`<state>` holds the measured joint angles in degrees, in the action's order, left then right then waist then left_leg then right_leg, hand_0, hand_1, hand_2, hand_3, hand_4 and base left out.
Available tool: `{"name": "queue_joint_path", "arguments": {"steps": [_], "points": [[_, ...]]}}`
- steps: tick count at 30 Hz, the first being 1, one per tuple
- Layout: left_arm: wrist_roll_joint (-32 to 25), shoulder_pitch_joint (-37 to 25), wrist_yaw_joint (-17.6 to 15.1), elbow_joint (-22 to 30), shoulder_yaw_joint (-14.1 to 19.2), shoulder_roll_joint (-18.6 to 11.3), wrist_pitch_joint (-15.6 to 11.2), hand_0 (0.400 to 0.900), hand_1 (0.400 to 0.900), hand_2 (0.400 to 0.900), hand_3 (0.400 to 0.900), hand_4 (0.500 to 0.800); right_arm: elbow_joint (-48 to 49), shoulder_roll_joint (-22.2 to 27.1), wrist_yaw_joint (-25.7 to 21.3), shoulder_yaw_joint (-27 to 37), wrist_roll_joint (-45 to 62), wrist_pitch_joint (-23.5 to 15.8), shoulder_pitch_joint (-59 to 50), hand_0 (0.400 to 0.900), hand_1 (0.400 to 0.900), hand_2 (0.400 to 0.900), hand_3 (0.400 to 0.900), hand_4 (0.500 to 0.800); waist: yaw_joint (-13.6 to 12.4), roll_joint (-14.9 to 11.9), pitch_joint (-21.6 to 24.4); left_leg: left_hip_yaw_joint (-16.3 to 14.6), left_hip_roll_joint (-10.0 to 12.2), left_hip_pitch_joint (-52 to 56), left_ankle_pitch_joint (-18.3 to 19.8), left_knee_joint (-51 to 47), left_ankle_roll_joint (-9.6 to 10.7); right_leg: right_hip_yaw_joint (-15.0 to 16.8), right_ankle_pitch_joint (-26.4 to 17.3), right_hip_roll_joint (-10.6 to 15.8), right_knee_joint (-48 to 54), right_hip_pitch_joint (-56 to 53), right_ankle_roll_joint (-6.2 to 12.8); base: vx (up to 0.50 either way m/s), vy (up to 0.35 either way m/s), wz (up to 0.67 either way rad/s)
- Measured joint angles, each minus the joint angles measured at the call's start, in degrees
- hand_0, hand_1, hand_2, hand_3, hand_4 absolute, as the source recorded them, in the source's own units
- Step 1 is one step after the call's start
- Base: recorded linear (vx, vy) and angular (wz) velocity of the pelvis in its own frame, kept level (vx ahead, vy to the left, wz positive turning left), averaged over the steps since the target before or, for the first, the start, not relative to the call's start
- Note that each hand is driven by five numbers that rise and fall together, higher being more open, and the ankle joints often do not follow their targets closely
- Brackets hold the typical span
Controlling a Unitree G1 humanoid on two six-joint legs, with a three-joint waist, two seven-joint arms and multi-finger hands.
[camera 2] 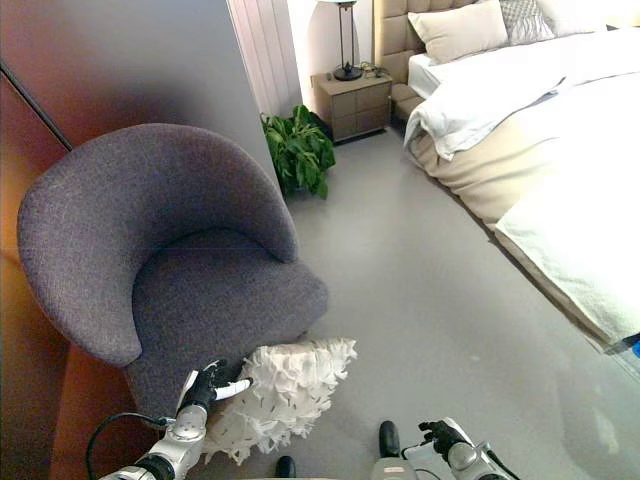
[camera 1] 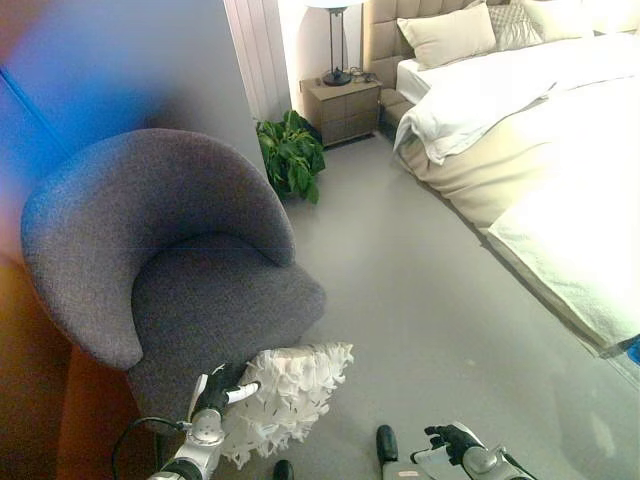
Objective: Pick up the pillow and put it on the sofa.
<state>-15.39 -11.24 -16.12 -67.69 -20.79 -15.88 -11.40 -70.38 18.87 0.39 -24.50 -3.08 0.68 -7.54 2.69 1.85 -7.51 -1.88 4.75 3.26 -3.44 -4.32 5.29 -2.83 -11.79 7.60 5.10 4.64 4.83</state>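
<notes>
The white ruffled pillow [camera 1: 290,395] lies on the floor [camera 1: 420,290], leaning against the near front of the grey sofa [camera 1: 170,260]. The left robot hand [camera 1: 222,387] is at its left edge, open and not gripping the fabric. The right robot hand [camera 2: 442,437], near right, is open and holds nothing. Both views show the same.

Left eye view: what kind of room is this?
Most likely a bedroom: a made bed with white bedding and pillows, a nightstand carrying a lamp, and a grey armchair by the wall.
</notes>
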Motion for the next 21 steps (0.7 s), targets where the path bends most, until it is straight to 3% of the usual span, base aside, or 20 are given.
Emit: {"name": "queue_joint_path", "arguments": {"steps": [14, 21], "points": [[0.1, 0.34, -0.2, 0.02, 0.0, 0.0, -0.03, 0.9, 0.9, 0.9, 0.9, 0.8, 0.02, -0.01, -0.01, 0.05, 0.01, -0.02, 0.57, 0.9, 0.9, 0.9, 0.9, 0.8, -0.05, -0.2, 0.5, 0.01, 0.03, 0.03, -0.02, -0.11, -0.02, -0.04, 0.02, -0.01, 0.01, -0.01, 0.01, 0.0, 0.0, 0.0], [2.19, 0.37, -3.43, 0.03, 0.04, -0.02, 0.05, 0.9, 0.9, 0.9, 0.9, 0.8, 0.03, 0.0, 0.0, 0.07, 0.01, -0.03, 0.62, 0.9, 0.9, 0.9, 0.9, 0.8, -0.06, -0.2, 0.5, 0.02, 0.04, 0.01, -0.02, -0.11, -0.03, -0.07, 0.03, -0.01, 0.02, 0.0, 0.01, 0.0, 0.0, 0.0]]}}
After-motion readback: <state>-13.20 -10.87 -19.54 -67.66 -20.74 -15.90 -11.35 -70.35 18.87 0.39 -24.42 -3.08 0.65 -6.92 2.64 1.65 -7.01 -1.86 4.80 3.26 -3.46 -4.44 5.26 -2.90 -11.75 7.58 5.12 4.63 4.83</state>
